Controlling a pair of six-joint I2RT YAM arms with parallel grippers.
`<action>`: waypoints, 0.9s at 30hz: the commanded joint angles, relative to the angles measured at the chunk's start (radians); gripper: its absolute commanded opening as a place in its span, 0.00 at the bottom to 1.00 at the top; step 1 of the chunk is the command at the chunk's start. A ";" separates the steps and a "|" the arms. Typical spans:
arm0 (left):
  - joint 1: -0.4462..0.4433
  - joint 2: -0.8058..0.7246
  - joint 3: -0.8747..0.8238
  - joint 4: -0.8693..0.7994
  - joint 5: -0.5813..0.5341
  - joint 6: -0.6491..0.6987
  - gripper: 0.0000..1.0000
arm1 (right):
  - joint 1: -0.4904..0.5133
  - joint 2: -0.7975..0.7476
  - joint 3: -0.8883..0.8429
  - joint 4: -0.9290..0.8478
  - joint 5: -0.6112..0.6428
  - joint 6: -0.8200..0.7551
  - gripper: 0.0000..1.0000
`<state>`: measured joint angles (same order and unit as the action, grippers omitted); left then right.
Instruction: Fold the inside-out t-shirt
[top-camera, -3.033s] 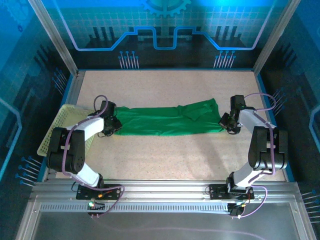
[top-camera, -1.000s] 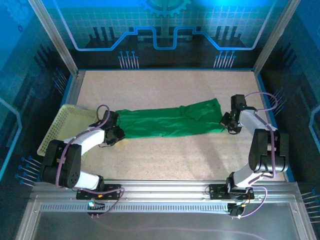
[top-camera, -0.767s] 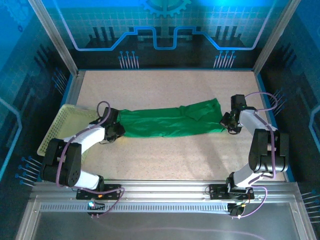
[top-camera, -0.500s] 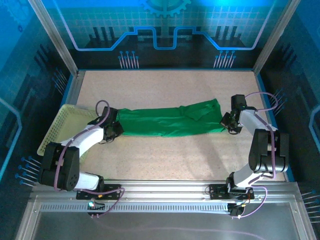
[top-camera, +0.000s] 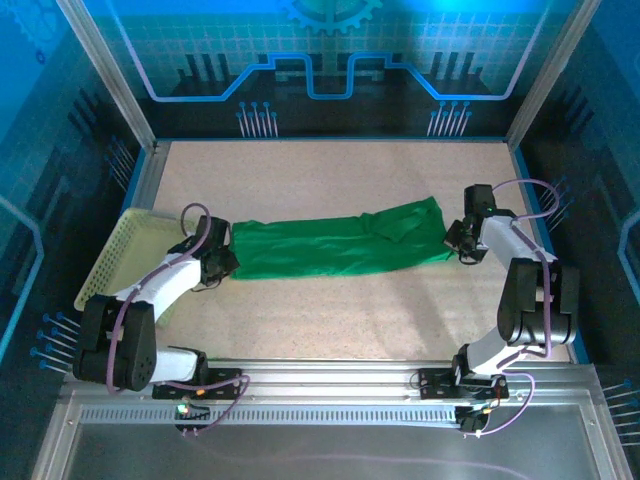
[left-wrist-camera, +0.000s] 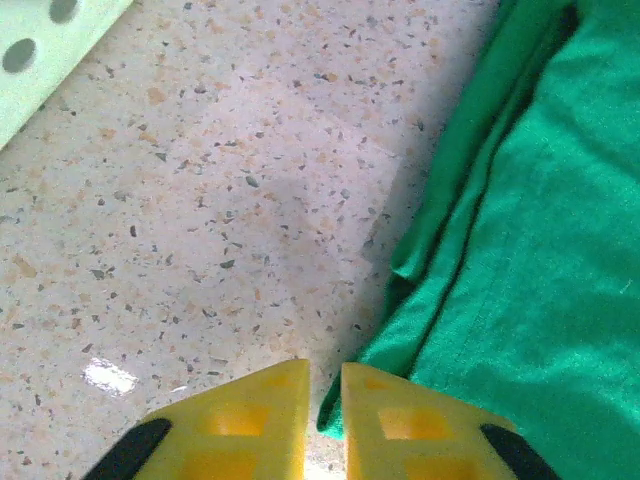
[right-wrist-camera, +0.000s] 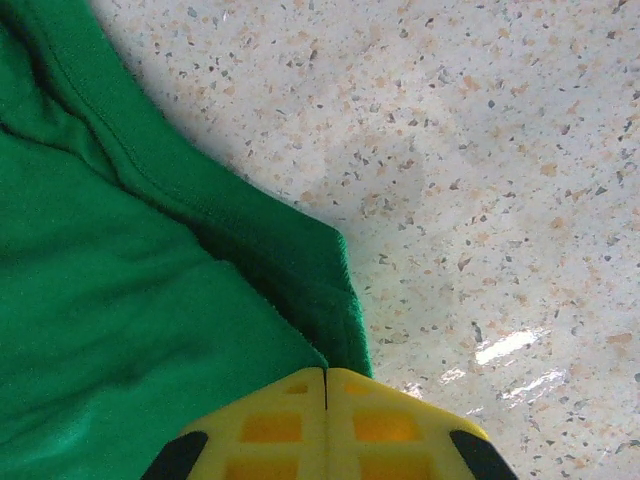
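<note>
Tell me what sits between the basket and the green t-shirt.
Top view: the left gripper and bare speckled table separate basket from t-shirt.

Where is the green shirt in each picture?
Top: shirt stretched left to right across the middle of the table.
Left wrist: shirt down the right side.
Right wrist: shirt on the left side.
Shared landmark: the speckled table next to it.

The left arm (top-camera: 160, 285) and right arm (top-camera: 505, 240) are built of white links and black joint housings, and purple cables (top-camera: 188, 213) are looped along them. The fingers (left-wrist-camera: 240, 430) are moulded in yellow, with recessed square pockets and black outer corners.
</note>
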<state>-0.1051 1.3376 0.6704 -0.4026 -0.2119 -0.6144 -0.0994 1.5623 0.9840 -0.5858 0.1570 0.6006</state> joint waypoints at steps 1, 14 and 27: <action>0.008 -0.008 -0.002 -0.047 -0.026 -0.023 0.26 | -0.014 -0.013 0.005 -0.012 -0.015 -0.018 0.00; -0.090 0.031 0.182 -0.063 0.071 -0.001 0.49 | -0.037 -0.042 0.064 -0.025 -0.088 -0.077 0.73; -0.057 0.300 0.253 0.014 0.143 -0.035 0.54 | 0.067 0.343 0.382 -0.138 -0.081 -0.158 0.86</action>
<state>-0.1867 1.6272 0.9127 -0.4004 -0.0956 -0.6296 -0.0650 1.8599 1.3186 -0.6537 0.0708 0.4751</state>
